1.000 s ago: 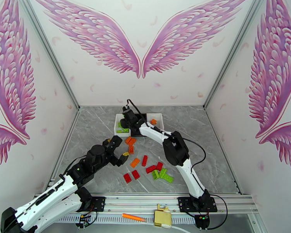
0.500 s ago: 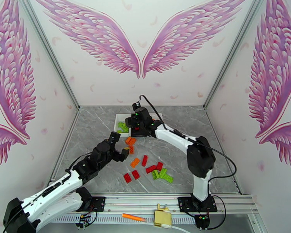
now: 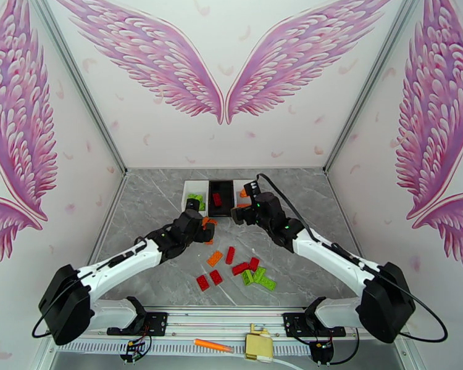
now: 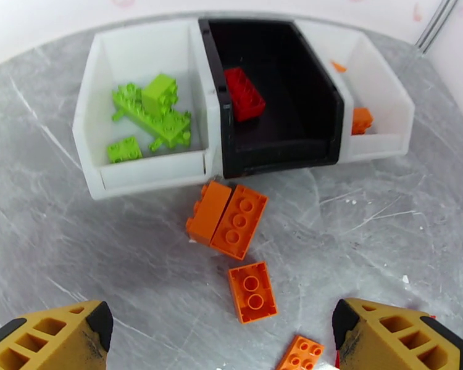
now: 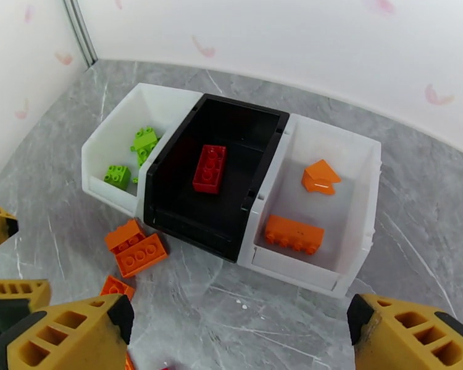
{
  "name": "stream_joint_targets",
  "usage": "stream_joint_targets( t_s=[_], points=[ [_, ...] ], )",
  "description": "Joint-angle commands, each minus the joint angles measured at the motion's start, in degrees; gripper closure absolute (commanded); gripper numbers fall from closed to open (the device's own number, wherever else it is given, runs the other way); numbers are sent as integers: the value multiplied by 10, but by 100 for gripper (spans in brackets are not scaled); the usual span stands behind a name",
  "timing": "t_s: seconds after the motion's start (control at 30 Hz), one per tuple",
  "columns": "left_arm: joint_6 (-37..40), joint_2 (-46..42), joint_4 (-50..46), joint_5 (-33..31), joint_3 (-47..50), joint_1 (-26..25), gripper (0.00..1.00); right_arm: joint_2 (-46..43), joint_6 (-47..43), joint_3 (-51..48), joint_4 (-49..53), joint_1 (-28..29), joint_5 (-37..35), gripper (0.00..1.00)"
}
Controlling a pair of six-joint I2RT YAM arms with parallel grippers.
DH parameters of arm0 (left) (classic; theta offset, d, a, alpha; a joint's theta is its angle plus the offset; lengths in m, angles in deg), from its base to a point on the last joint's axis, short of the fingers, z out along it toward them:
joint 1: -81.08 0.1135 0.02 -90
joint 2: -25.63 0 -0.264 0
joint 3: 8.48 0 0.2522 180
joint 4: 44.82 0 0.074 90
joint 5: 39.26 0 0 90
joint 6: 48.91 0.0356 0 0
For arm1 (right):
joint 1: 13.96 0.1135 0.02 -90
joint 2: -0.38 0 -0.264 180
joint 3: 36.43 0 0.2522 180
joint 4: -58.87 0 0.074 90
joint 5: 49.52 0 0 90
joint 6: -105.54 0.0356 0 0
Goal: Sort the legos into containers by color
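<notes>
— How did the grippers stand?
— Both were spread wide and held nothing. The left gripper (image 4: 222,328) hung over the loose orange legos (image 4: 231,220) just in front of the trays. The right gripper (image 5: 239,322) hung before the right white tray (image 5: 355,174).
— And the sorted pieces?
— The green legos (image 4: 151,109) lay in the left white tray (image 4: 86,137), one red brick (image 5: 209,168) in the black tray (image 5: 237,180), and two orange pieces (image 5: 294,234) in the right one.
— The room?
— A grey marbled table (image 3: 151,205) and white walls (image 3: 225,143) with pink wings (image 3: 170,63).

Three trays (image 4: 151,174) are sitting side by side ahead of the left gripper (image 4: 221,331), loose bricks (image 4: 231,220) lying between.
</notes>
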Motion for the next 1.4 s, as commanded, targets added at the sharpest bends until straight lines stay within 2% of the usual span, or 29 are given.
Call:
stream_joint_targets(
  t_s=[0.0, 0.17, 0.33, 0.5, 0.73, 0.97, 1.23, 1.37],
  points=[
    [-54, 47, -71, -8, -47, -6, 2, -48, -22, -21, 23, 0, 10, 3],
    [-98, 115, -81, 28, -79, -8, 9, -59, -28, -29, 35, 0, 3, 3],
    [-125, 168, -84, 37, -98, -13, 17, -41, -25, -27, 28, -1, -6, 3],
    [-131, 203, -77, 53, -103, -12, 27, -26, -17, -26, 16, 0, 1, 3],
    [-139, 248, -78, 57, -115, -11, 34, -9, -5, -22, 9, -1, 13, 3],
    [-139, 260, -73, 58, -120, -5, 49, -1, 0, -26, -3, 0, 12, 3],
    [-131, 238, -57, 58, -109, 0, 73, -10, 2, -30, -7, 0, 9, 3],
    [-113, 214, -52, 52, -116, 0, 73, -23, 13, -35, -10, 0, -8, 4]
  ],
)
